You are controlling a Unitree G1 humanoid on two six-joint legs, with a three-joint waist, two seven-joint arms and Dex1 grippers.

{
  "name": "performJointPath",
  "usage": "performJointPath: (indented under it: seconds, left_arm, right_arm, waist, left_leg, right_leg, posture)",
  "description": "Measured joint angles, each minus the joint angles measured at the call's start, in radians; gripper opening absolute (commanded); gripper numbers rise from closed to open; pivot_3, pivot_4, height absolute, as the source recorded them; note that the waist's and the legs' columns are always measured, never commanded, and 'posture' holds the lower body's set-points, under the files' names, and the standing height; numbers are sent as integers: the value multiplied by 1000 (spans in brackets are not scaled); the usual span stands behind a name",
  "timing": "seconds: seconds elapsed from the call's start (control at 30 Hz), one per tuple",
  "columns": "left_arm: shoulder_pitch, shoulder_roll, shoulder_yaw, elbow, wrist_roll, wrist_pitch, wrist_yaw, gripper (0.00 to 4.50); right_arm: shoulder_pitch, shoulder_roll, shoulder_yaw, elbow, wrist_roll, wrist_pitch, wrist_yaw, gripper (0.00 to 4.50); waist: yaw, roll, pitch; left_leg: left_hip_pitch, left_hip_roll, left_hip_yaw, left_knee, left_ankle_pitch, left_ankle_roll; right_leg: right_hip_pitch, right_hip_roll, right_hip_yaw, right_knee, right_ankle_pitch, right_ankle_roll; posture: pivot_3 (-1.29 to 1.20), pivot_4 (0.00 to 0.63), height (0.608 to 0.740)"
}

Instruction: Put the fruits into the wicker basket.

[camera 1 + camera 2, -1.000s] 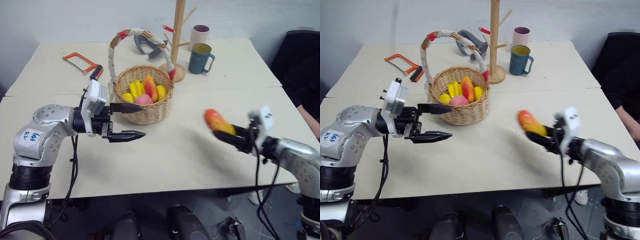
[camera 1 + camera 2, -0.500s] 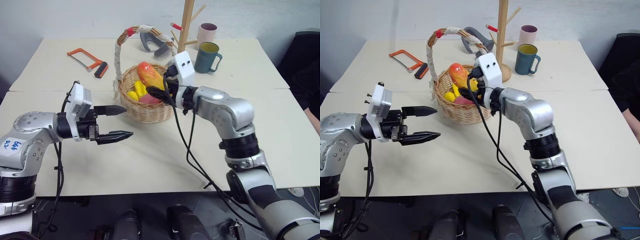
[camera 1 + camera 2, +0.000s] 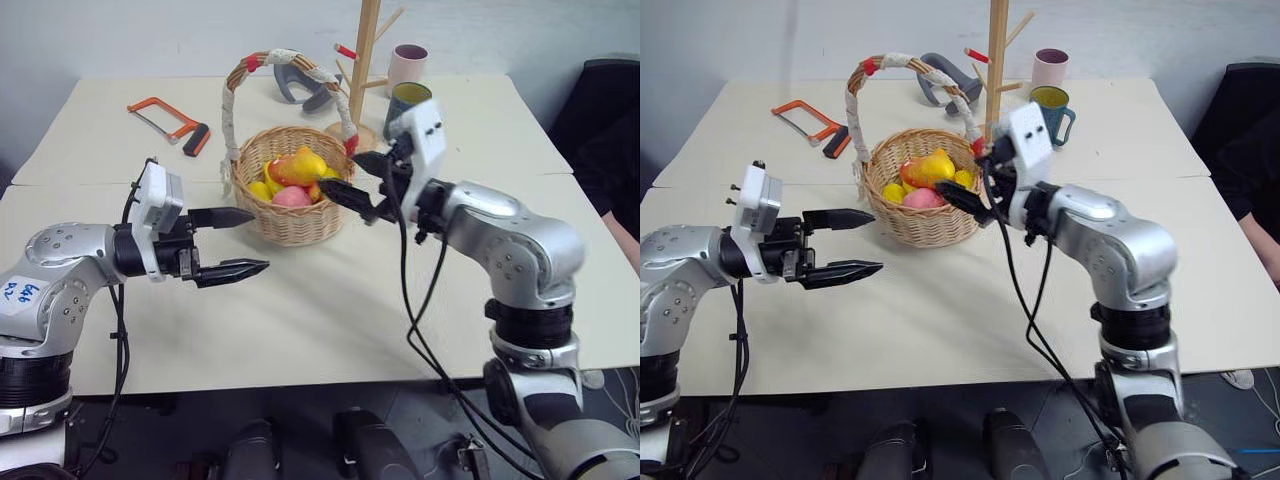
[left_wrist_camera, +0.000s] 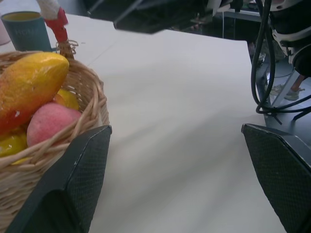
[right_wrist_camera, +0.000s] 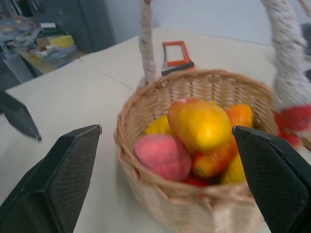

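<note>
Left eye view: the right end effector [image 3: 352, 178] is seen spread wide and empty beside the wicker basket [image 3: 292, 222], where a fruit [image 3: 298, 166] lies; the left end effector [image 3: 243, 243] is likewise wide, empty.

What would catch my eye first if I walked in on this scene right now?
Probably the wicker basket mid-table, heaped with bright fruit, a yellow-and-red mango lying on top. The right gripper hangs open just beside its rim, and the left gripper, open too, points at it from the other side.
</note>
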Motion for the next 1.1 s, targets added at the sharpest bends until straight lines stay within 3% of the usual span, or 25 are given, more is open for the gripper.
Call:
performJointPath:
  seconds: [0.27, 0.3, 0.43, 0.73, 0.93, 1.1]
  left_arm:
    - [-61, -17, -35, 31, 5, -12, -10, 4500]
    - [-63, -17, -37, 31, 5, -13, -13, 4500]
    - [-63, -17, -38, 35, 9, -17, -15, 4500]
    - [-48, -17, -38, 26, 12, -21, -3, 4500]
    - [-48, -17, -38, 26, 12, -21, -2, 4500]
    - [-51, -22, -40, 26, 8, -22, -4, 4500]
  right_arm:
    - [-126, 95, -11, 310, -130, -169, -80, 4455]
    - [-141, 103, -8, 353, -146, -197, -81, 4287]
    - [-175, 140, 7, 499, -188, -294, -69, 3269]
    - [-194, 151, 36, 649, -284, -475, -23, 97]
    - [-185, 158, 41, 632, -300, -499, 4, 73]
    - [-113, 80, 30, 438, -278, -449, 50, 73]
  waist:
    - [-3, 0, 0]
    - [-3, 0, 0]
    - [-4, 0, 0]
    - [-4, 0, 0]
    - [-3, 0, 0]
    - [1, 0, 0]
  left_leg:
    - [5, 0, 2, -2, 3, -4]
    - [5, 0, 2, -2, 3, -4]
    - [4, 0, 2, -2, 3, -4]
    - [4, 0, 2, -2, 3, -4]
    - [4, 0, 2, -2, 3, -4]
    - [1, 0, 1, -2, 3, -4]
  right_leg:
    - [0, 2, 2, 5, 0, -1]
    - [0, 2, 2, 5, 0, -1]
    - [0, 1, 2, 4, 0, -1]
    - [0, 1, 2, 4, 0, -1]
    - [0, 1, 1, 4, 0, -1]
    - [-1, 0, 0, 4, 0, -1]
  posture:
    - [0, 150, 740]
    - [0, 150, 740]
    - [0, 150, 740]
    - [0, 150, 740]
    - [0, 150, 740]
    - [0, 150, 740]
